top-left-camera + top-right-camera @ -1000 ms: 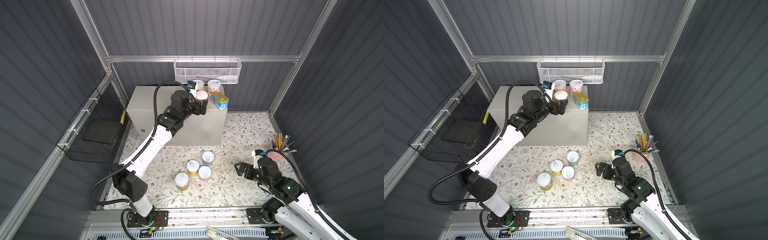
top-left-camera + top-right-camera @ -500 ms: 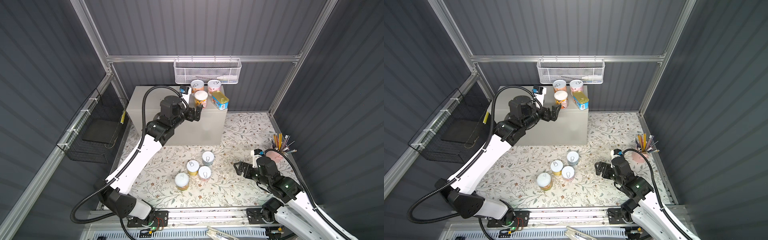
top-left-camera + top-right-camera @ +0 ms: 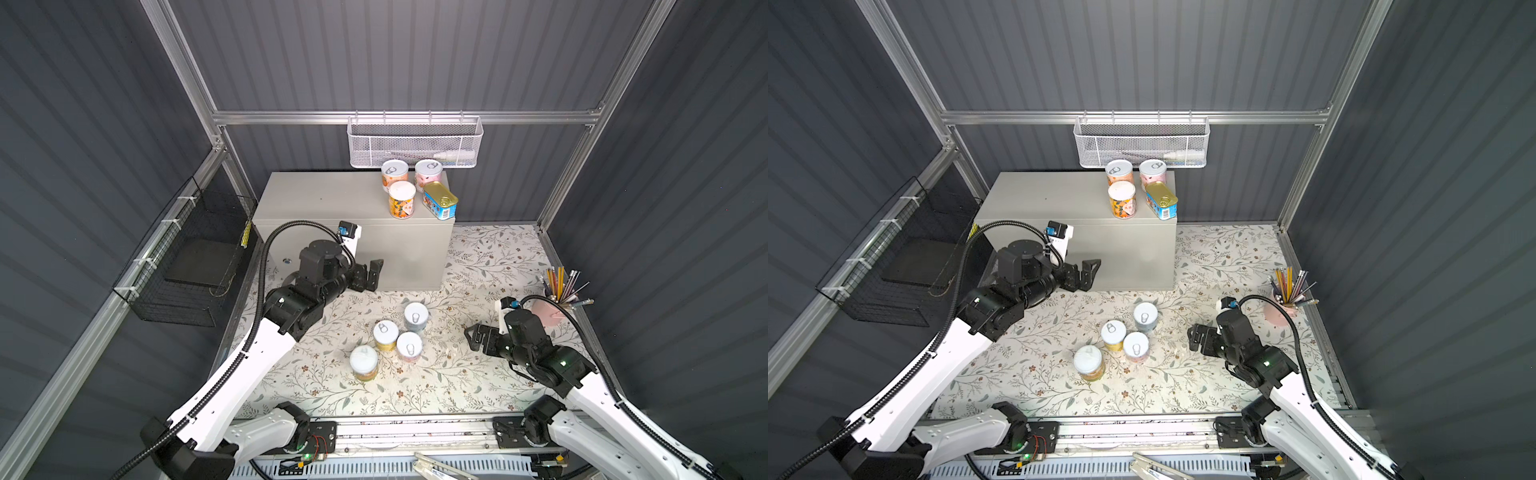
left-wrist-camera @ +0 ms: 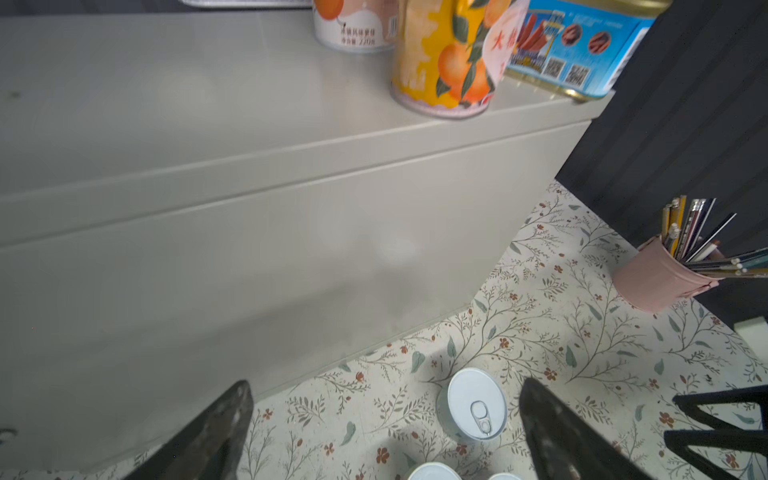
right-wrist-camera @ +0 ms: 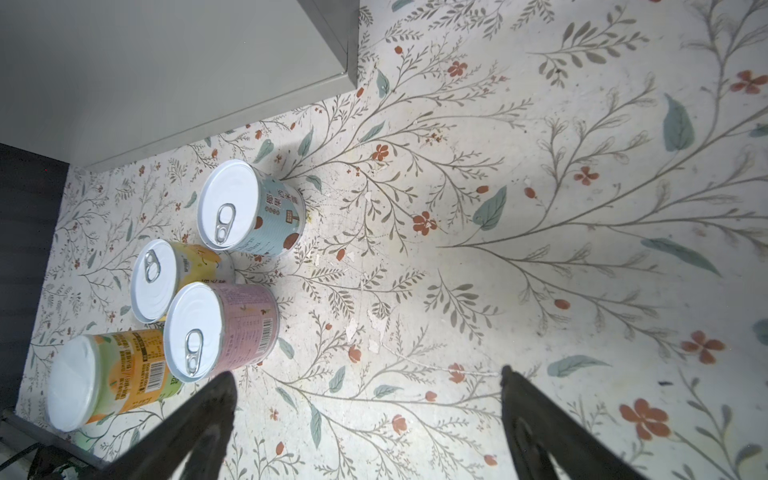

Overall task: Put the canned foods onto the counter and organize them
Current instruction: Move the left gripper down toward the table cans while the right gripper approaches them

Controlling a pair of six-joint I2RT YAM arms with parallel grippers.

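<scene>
As seen in a top view, you had four items on the counter (image 3: 332,199), clustered at its right end. An orange pull-tab can (image 3: 394,174) and a pink can (image 3: 428,173) stood at the back, with a white-lidded orange can (image 3: 402,200) and the blue tin (image 3: 439,201) in front of them. Four more stood upright and close together on the floral mat (image 3: 490,257): a pale blue can (image 3: 416,316), a yellow can (image 3: 386,334), a pink-labelled can (image 3: 409,347) and a white-lidded can (image 3: 364,364). Your left gripper (image 3: 369,275) hung before the counter's front face, jaws apart and empty. Your right gripper (image 3: 476,338), likewise spread and empty, sat low over the mat, right of the cans and near the pencil cup (image 3: 545,311).
</scene>
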